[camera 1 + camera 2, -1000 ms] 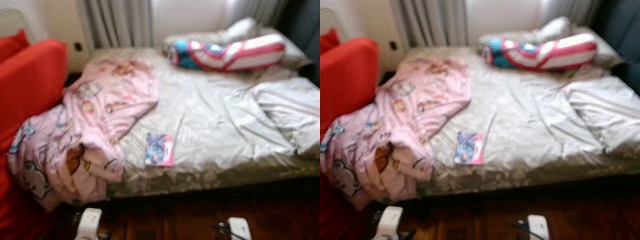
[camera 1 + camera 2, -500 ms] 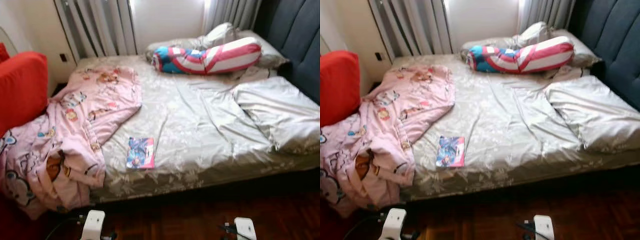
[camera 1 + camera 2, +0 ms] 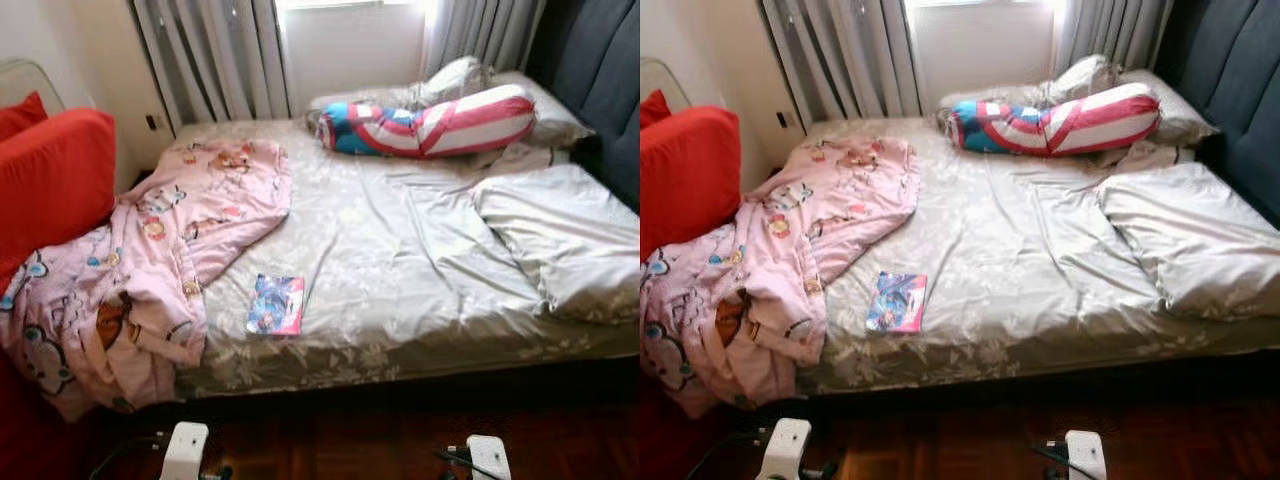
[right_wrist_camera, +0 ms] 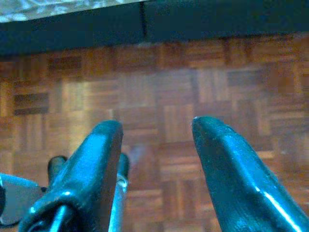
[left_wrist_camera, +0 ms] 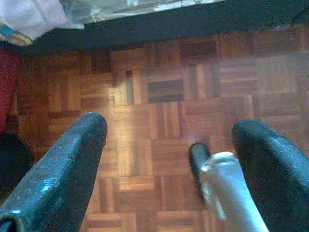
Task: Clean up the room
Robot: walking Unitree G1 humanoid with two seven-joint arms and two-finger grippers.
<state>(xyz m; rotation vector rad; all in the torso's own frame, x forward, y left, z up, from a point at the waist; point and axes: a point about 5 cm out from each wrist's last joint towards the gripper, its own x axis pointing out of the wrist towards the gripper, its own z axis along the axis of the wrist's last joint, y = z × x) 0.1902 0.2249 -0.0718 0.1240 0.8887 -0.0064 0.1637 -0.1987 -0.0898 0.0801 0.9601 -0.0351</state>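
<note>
I stand at the side of a bed [image 3: 400, 250] covered with a wrinkled grey patterned sheet. A pink cartoon-print blanket [image 3: 150, 270] lies bunched over the bed's left part and spills off its near left corner, down toward the floor and against a red sofa [image 3: 50, 180] that stands just beside the bed. A small colourful book [image 3: 275, 305] lies flat on the sheet near the front edge, just to the right of the blanket and not touching it as far as I can tell. At the far end, by the grey curtains [image 3: 215, 55], a long bolster [image 3: 430, 125] in red, white and blue lies across the bed in front of a grey pillow [image 3: 545, 110]. A second grey pillow [image 3: 560, 240] rests on the right side of the bed, near a dark blue padded headboard [image 3: 600, 70].

Both my arms hang low in front of the bed, over the wooden parquet floor [image 5: 169, 96]. My left gripper [image 5: 169, 159] has its two black fingers spread wide apart with nothing between them but floor. My right gripper [image 4: 157, 154] is likewise spread and holds nothing; the dark base of the bed runs along the floor beyond its fingertips.
</note>
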